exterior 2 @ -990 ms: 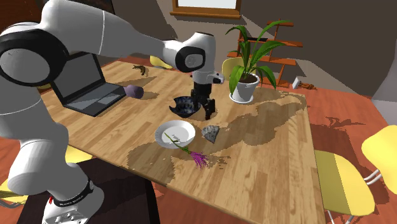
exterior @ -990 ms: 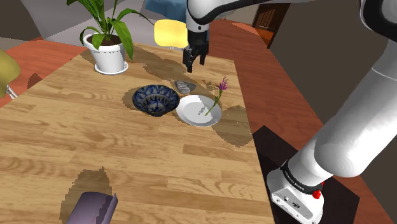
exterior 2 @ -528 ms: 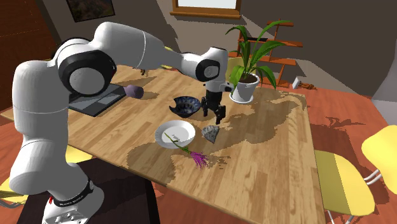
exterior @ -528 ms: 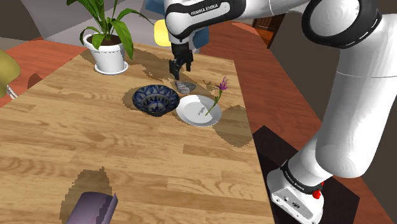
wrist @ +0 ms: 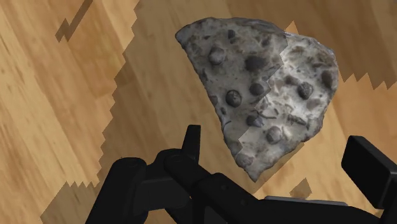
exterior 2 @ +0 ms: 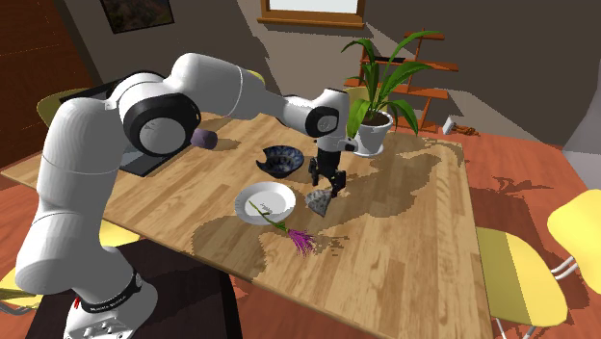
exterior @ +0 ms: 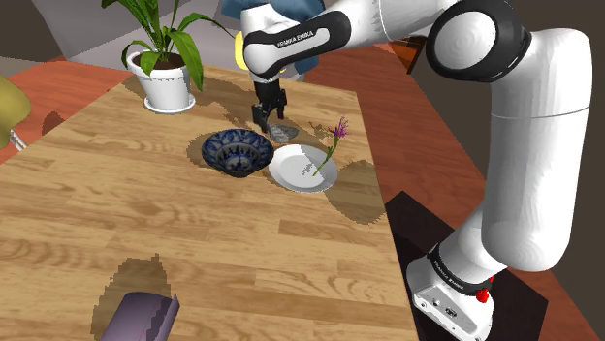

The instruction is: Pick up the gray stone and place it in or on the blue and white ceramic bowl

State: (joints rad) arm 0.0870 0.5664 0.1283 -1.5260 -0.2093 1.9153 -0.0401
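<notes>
**Ana:** Where is the stone?

**Ben:** The grey, pitted stone [wrist: 264,95] lies flat on the wooden counter [exterior: 145,213], in a patch of shadow. In the shoulder view it sits just beyond the white plate [exterior: 303,168] and to the right of the blue and white patterned bowl [exterior: 237,151]. It is just beside the plate's rim and clearly apart from the bowl.

**Ana:** And the tool?

**Ben:** The black tool [exterior: 270,118] points straight down at the stone and hangs close above it. In the wrist view its two fingers [wrist: 372,168] stand wide apart, released. One is on each side of the stone's narrow end, and as far as the view shows, neither touches it. The stone rests on the counter under its own weight, not in the tool's grasp.

**Ana:** How does the arm reach it?

**Ben:** The white arm [exterior: 524,136] rises from the stand [exterior: 451,291] at the shoulder view's lower right. It bends over at the top and comes down on the far side of the plate.

**Ana:** What else is on the counter?

**Ben:** A purple flower [exterior: 335,136] lies with its stem across the plate and its bloom off the rim, on the wood. A leafy plant in a white pot [exterior: 166,87] stands towards the shoulder view's upper left. At the near edge there is a purple thing [exterior: 141,318] whose kind cannot be made out. In the second exterior view a yellow chair [exterior 2: 520,274] stands on the red floor [exterior 2: 539,183] at the counter's right.
</notes>
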